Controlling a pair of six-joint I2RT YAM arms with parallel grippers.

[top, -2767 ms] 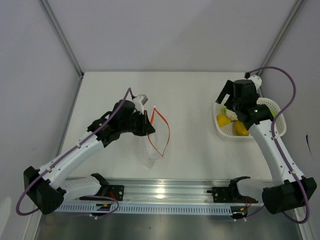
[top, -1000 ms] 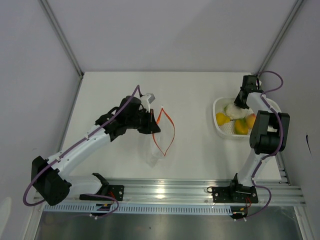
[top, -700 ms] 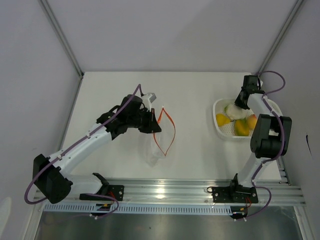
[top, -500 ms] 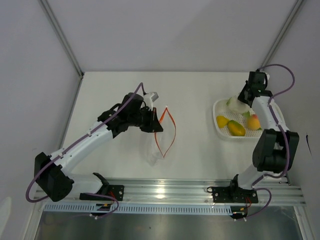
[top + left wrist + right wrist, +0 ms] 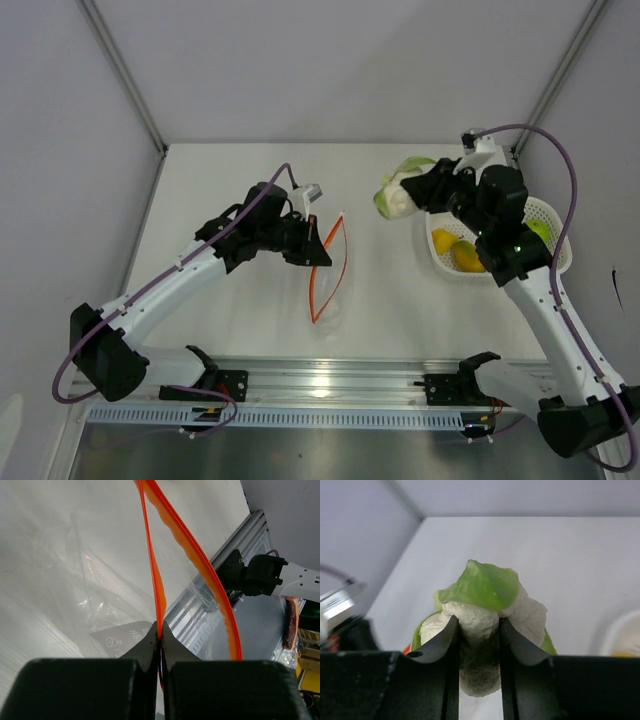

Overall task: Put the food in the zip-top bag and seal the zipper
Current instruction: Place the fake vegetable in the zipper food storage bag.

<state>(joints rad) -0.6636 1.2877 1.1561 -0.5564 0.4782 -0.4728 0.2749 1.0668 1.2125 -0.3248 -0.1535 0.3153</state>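
My left gripper (image 5: 311, 241) is shut on one lip of the orange-red zipper (image 5: 332, 262), holding the clear zip-top bag (image 5: 322, 300) up with its mouth spread. The left wrist view shows the pinched strip (image 5: 151, 570) between my fingertips (image 5: 160, 631), the other lip (image 5: 210, 575) bowing away, and the clear plastic (image 5: 75, 580) hanging below. My right gripper (image 5: 412, 192) is shut on the white-and-green leafy vegetable (image 5: 395, 194), in the air between basket and bag. In the right wrist view the vegetable (image 5: 485, 592) is squeezed between my fingers (image 5: 479, 630).
A white mesh basket (image 5: 548, 258) at the right holds yellow and orange fruits (image 5: 455, 250) and a green apple (image 5: 540, 230). The metal rail (image 5: 330, 385) runs along the near edge. Grey walls close in the back and sides.
My right arm lifted the leafy vegetable out of the basket and swung it left towards the bag. My left gripper shifted slightly right with the zipper lip, and the bag hangs narrower.
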